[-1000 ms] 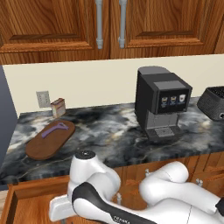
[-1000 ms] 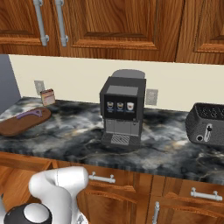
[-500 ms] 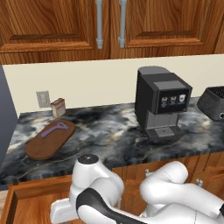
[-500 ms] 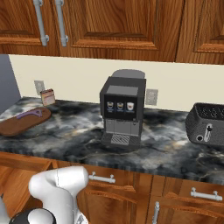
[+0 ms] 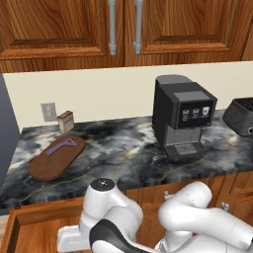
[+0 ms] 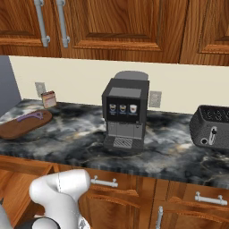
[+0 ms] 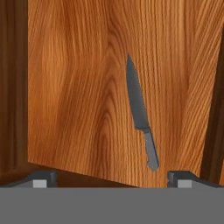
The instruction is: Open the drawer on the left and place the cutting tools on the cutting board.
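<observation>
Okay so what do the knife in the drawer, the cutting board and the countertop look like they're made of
Knife: looks like dull grey metal all over, blade a darker tone than the handle, no shine.
Cutting board: seemingly dark-brown wood, smooth matte face.
Countertop: looks like polished stone, marble or granite, dark with pale cloudy veining.
Drawer: reddish-brown wood, clear grain lines.

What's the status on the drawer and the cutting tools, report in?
Claw open, over the open drawer. Grey knife lies on the drawer floor, ungrasped. Purple tool already on the cutting board. Nothing in the way.
</observation>
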